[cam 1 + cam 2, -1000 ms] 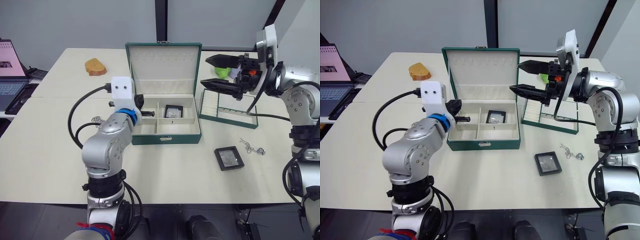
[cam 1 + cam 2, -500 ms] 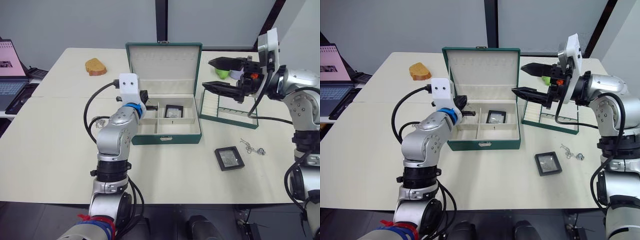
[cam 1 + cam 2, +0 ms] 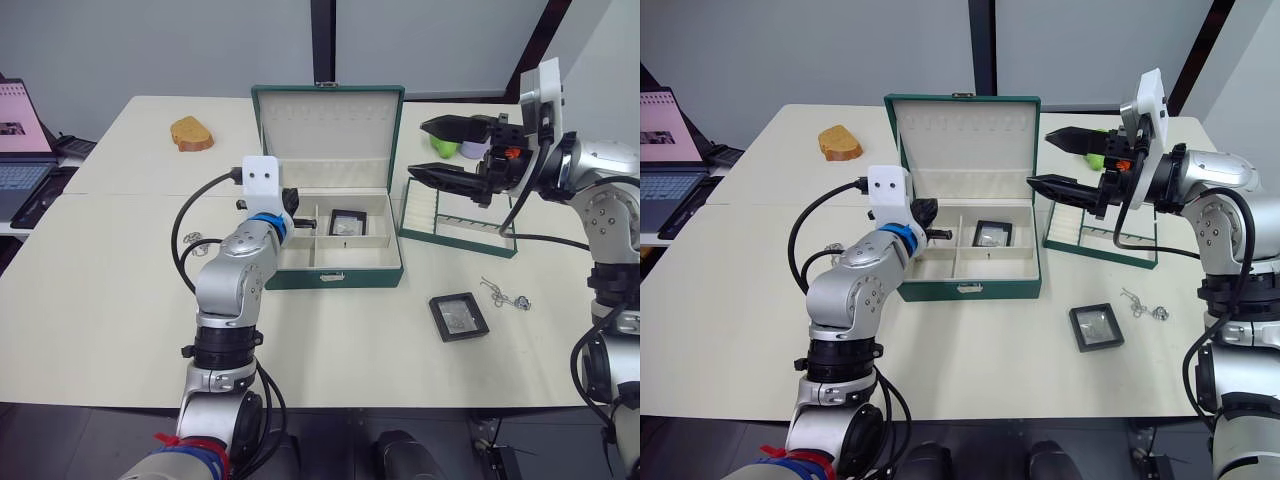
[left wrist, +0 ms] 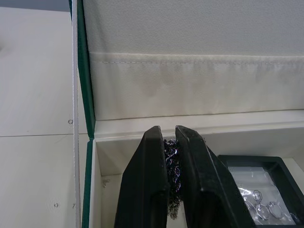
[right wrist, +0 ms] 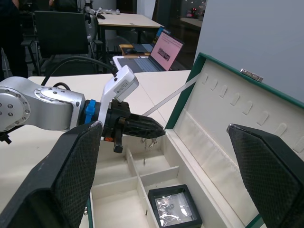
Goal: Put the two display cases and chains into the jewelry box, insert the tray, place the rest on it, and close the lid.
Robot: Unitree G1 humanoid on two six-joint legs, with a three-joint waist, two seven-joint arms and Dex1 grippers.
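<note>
Over the last second I have swung my left tool [image 4: 171,190] down above the jewelry box [image 3: 335,274] to hang over its rear left compartment, fingers pinched tight on a dark, fine-linked chain [image 4: 172,161] that dangles between them; to my mind the drop is the next thing due. My right tool [image 3: 1068,162] has pulled back slightly toward the tray [image 3: 455,222] and hangs above it with its fingers spread wide, holding nothing. One display case [image 3: 347,222], a black frame with a clear window over silvery pieces, already lies in the rear right compartment; the second display case [image 3: 458,315] waits on the table [image 3: 90,320] in front of the tray, with a loose chain heap [image 3: 505,295] just beside it. The box is dark green leatherette with soft cream lining and thin dividers; its lid [image 3: 328,135] stands upright, a gathered pocket across its lower half.
</note>
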